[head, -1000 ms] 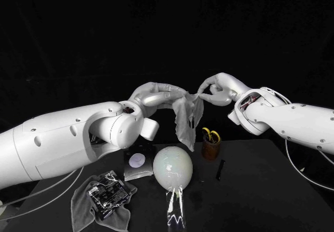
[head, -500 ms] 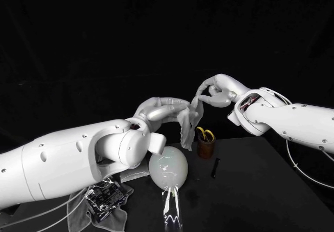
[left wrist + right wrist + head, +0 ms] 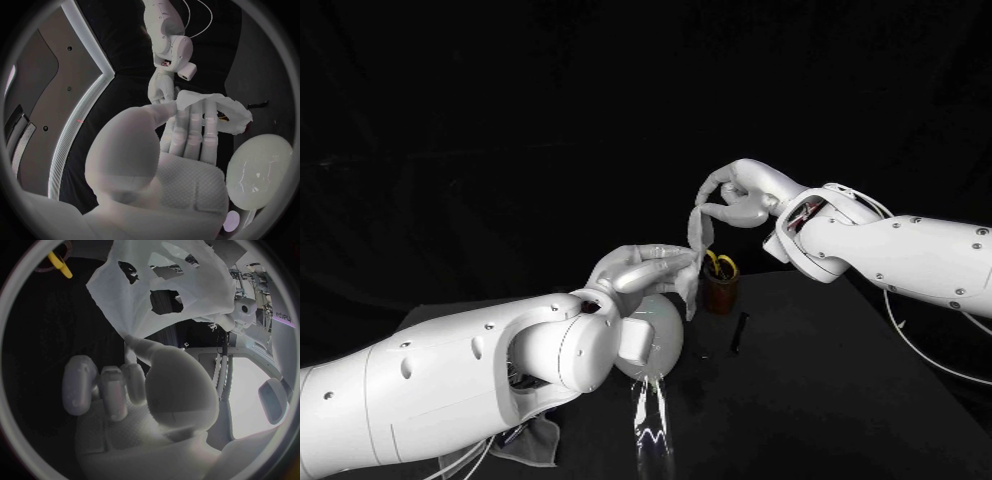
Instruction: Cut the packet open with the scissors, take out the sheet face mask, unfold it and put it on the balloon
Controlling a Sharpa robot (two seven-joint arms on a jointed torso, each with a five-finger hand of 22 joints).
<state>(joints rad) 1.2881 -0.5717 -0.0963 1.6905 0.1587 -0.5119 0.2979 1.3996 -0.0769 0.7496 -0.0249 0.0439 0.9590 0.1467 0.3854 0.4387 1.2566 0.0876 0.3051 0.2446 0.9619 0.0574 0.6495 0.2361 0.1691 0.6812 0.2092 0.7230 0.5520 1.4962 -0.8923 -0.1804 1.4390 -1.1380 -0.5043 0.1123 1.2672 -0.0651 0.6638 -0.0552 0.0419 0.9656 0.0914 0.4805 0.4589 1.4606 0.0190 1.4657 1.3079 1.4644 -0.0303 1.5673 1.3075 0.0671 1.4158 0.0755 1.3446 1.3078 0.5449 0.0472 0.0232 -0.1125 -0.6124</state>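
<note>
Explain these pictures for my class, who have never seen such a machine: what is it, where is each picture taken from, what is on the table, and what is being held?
This is a robot with two white arms, each ending in a silver hand. The head view looks down from a camera on its head; the two round wrist views come from cameras behind each hand. The left hand and the right hand each pinch an edge of a white sheet face mask, holding it up between them above the black table. On the table are a pale balloon and a brown cup holding yellow-handled scissors.
</note>
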